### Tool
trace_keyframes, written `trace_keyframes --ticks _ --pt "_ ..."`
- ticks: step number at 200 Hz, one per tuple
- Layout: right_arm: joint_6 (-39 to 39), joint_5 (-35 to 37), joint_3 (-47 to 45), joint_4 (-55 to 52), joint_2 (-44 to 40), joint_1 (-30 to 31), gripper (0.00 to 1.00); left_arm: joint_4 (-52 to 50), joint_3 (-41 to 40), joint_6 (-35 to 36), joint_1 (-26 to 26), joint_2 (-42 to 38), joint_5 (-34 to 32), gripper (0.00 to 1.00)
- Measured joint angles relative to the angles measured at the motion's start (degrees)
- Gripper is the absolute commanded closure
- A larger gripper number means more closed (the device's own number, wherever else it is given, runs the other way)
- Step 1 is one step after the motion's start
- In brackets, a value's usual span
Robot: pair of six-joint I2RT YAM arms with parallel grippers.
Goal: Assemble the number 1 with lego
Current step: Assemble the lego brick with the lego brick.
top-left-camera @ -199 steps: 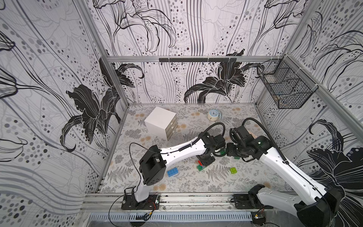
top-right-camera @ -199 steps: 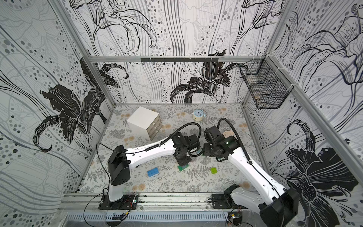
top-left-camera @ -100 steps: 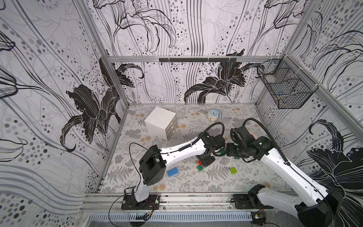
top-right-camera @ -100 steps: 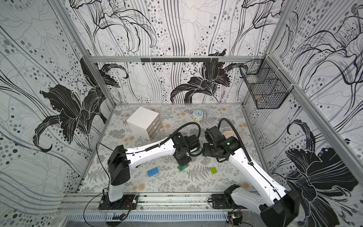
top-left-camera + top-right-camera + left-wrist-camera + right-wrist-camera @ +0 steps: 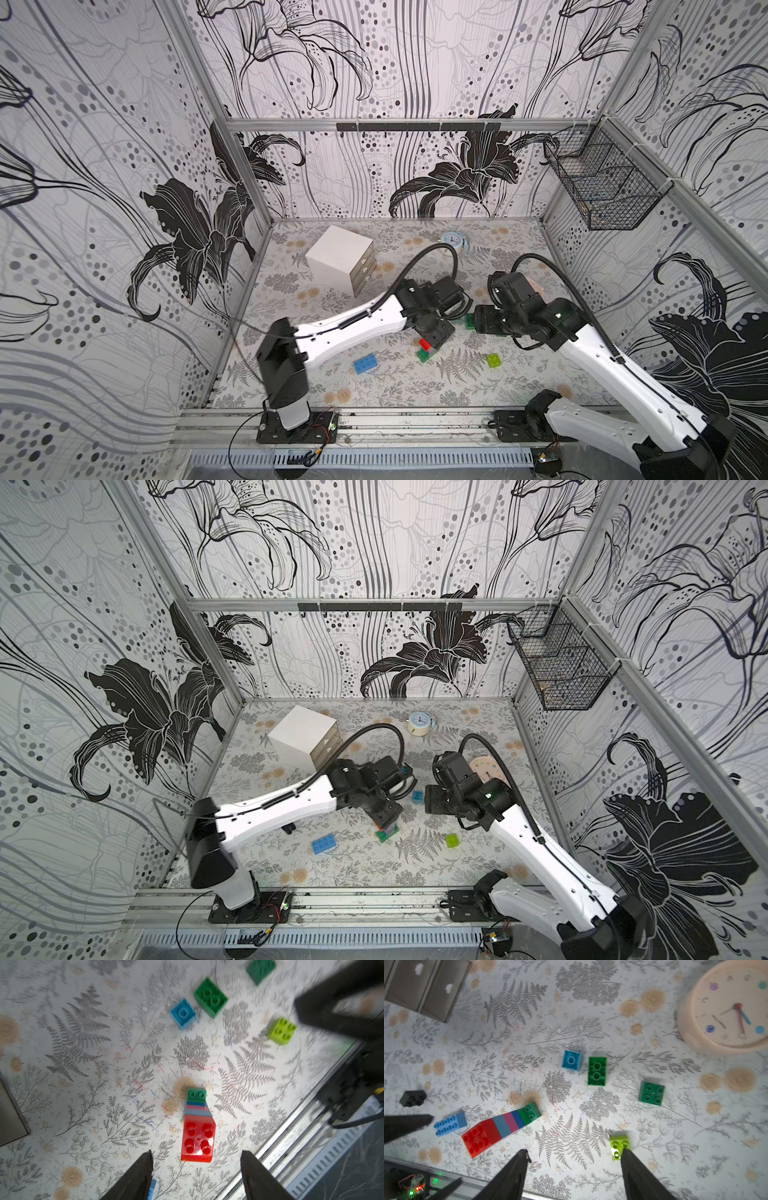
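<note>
Brick stack [image 5: 198, 1126]: hard, light, slick plastic, probably tippy, best pinched across flat sides; left gripper [image 5: 196, 1152] and right gripper [image 5: 574, 1150] both spread, empty.

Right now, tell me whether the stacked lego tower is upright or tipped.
Upright: the lego tower stands on its green base with the red top's studs facing up in both wrist views.

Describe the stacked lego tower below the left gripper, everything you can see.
The lego tower is one column of glossy plastic bricks standing upright on the fern-print table. From the top it has a red four-stud brick, then light blue, pink and blue layers, then a dark green base brick that sticks out on one side, showing two studs. No loose brick touches it. The left gripper hangs open above it, without contact.
</note>
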Motion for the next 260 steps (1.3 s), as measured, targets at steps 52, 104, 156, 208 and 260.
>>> trace_keyframes --ticks 52,104,156,208,260 --pt "-4.6 4.5 -12.2 17.4 -4.0 10.4 0.33 20.9 -23.2 -14.1 11.0 -24.0 -5.0 0.33" --pt "-14.7 9.6 -29.0 34.4 -12.9 26.5 0.3 28.3 -34.5 -22.7 14.3 -28.5 -7.2 0.34" --pt "-19.0 15.4 -40.4 49.7 -13.8 31.6 0.31 32.4 -36.7 -27.0 15.0 -29.6 -8.8 0.35" --pt "-20.4 17.3 -46.2 64.8 -6.3 31.6 0.33 34.0 -37.7 -29.2 15.0 -30.1 -11.2 0.39" --pt "-22.2 17.2 -46.0 75.6 4.3 31.6 0.34 35.3 -39.1 -30.8 15.0 -30.8 -12.6 0.39"
